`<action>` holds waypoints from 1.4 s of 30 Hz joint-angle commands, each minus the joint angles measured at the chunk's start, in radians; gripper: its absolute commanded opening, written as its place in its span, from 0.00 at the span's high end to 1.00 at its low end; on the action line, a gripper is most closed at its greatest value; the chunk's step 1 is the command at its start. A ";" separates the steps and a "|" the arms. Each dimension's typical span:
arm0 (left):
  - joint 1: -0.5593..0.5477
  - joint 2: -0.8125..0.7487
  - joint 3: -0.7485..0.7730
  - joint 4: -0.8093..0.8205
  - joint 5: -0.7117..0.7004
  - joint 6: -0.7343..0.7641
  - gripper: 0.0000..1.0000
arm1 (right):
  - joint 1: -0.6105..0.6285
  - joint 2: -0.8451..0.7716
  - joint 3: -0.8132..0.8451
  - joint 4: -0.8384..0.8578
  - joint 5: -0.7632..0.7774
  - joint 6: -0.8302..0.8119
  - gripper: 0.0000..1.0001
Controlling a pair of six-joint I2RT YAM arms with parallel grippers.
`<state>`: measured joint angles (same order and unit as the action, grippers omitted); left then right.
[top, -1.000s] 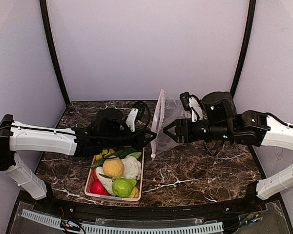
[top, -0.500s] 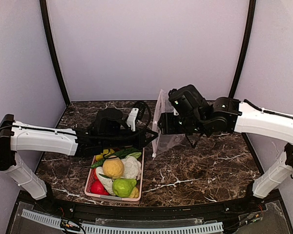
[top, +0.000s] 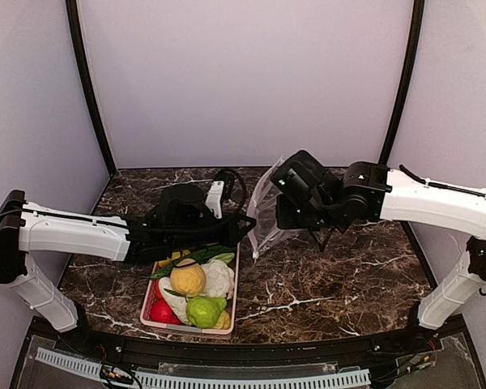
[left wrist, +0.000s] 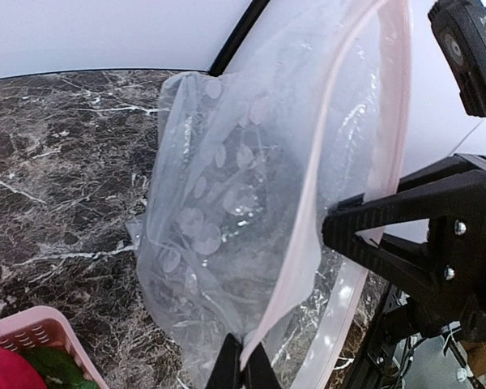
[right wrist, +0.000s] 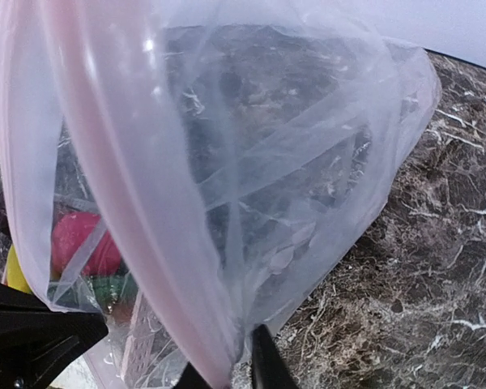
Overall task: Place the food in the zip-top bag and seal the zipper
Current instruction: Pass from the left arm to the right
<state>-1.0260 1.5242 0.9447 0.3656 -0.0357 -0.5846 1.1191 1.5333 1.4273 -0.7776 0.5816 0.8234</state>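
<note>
Swinging in from 3 o'clock, the right gripper [left wrist: 332, 231] has reached the zip-top bag [top: 263, 212] and now clamps one lip of its mouth. The bag is held up just past the 1 o'clock corner of the basket [top: 234, 301]. Opposite, the left gripper [left wrist: 243, 366] pinches the zipper [left wrist: 287, 271] strip, which runs steeply from 6 towards 12 o'clock. The food [top: 196, 282] lies at 7 o'clock from the mouth, and the left arm looks nearer to it.
</note>
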 commanded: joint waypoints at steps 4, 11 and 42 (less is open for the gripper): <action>-0.001 -0.024 -0.027 -0.072 -0.179 -0.079 0.99 | 0.011 -0.073 -0.016 -0.039 0.021 0.018 0.96; 0.029 -0.033 -0.049 -0.071 -0.212 -0.135 0.99 | 0.017 -0.149 -0.054 -0.052 -0.042 -0.001 1.00; 0.035 0.037 0.127 -0.054 0.246 0.161 0.23 | 0.046 -0.099 -0.087 0.017 -0.147 -0.083 1.00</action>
<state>-0.9936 1.5322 1.0256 0.3855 0.1860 -0.4660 1.1542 1.4216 1.3430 -0.7841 0.4423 0.7555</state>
